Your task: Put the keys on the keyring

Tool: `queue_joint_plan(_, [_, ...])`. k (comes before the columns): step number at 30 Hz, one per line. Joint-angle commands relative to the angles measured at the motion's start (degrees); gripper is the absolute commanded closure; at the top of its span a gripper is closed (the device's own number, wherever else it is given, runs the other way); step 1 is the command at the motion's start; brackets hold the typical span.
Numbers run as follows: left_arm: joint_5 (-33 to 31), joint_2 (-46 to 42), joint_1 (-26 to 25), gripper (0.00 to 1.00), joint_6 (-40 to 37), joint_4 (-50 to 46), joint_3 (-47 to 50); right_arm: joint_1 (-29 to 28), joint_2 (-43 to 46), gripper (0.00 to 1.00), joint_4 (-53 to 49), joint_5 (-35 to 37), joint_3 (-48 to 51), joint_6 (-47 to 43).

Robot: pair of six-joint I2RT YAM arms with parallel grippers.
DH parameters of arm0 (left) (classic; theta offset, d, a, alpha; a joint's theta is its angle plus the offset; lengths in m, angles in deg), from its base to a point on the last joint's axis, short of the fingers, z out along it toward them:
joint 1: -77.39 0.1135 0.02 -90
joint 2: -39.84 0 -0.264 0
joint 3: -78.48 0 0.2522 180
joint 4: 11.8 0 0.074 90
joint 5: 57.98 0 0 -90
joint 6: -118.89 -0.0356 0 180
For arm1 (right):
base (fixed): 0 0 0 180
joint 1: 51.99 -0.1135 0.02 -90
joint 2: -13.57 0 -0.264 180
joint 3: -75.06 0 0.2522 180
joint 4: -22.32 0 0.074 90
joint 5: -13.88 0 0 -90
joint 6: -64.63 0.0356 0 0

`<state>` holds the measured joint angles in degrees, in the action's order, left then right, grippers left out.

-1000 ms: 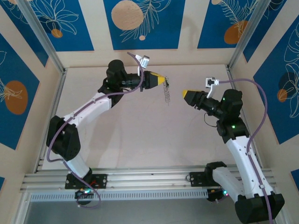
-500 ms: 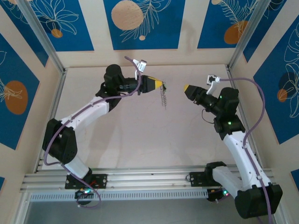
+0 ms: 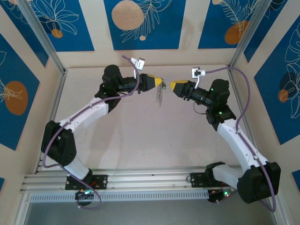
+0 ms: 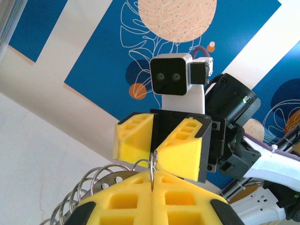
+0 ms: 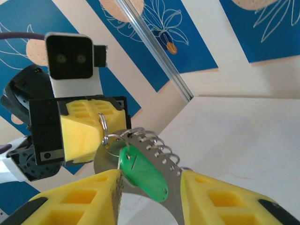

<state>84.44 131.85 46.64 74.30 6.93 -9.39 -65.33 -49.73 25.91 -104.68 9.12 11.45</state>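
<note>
As left tool (image 3: 163,83) clamps keyring (image 3: 160,95), keys (image 5: 143,172) (dangling)

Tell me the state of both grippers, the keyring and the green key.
left gripper: shut on the keyring.
right gripper: open, fingers still short of the key.
keyring: pinched at its top, dangling in the air.
key: hanging beside the keyring; threaded on or not, cannot tell.

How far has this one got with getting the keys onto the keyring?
Done: the left gripper holds the keyring aloft, jaws shut on it. In hand: the right gripper faces it, jaws open still short of the green-headed key hanging at the ring. Left: I cannot tell whether that key is threaded on yet; the right jaws have not closed on it.
</note>
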Motion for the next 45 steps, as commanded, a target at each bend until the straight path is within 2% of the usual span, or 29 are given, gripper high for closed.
queue_joint_plan(1, [-0.1,1.1,0.6,1.00,3.4,5.5,-2.1,-0.3,-0.4,0.61,6.4,-0.6,0.0,-0.4])
queue_joint_plan(8, [1.0,2.7,0.6,1.00,7.2,9.7,-2.5,-0.3,-3.3,0.56,10.6,-3.0,-2.3,1.2])
queue_joint_plan(14, [1.4,3.3,0.5,1.00,10.0,12.9,-2.4,-0.3,-6.5,0.56,13.9,-4.9,-3.0,3.2])
queue_joint_plan(24, [2.6,4.2,0.5,1.00,10.0,13.0,-2.5,0.9,-7.1,0.58,15.6,-5.8,-3.0,4.3])
queue_joint_plan(34, [3.6,5.2,0.4,1.00,10.2,13.1,-3.6,1.5,-9.1,0.54,15.7,-11.3,-7.1,4.0])
queue_joint_plan(45, [4.2,5.3,0.2,1.00,10.5,13.7,-3.9,0.9,-12.5,0.56,17.8,-14.5,-7.9,5.5])
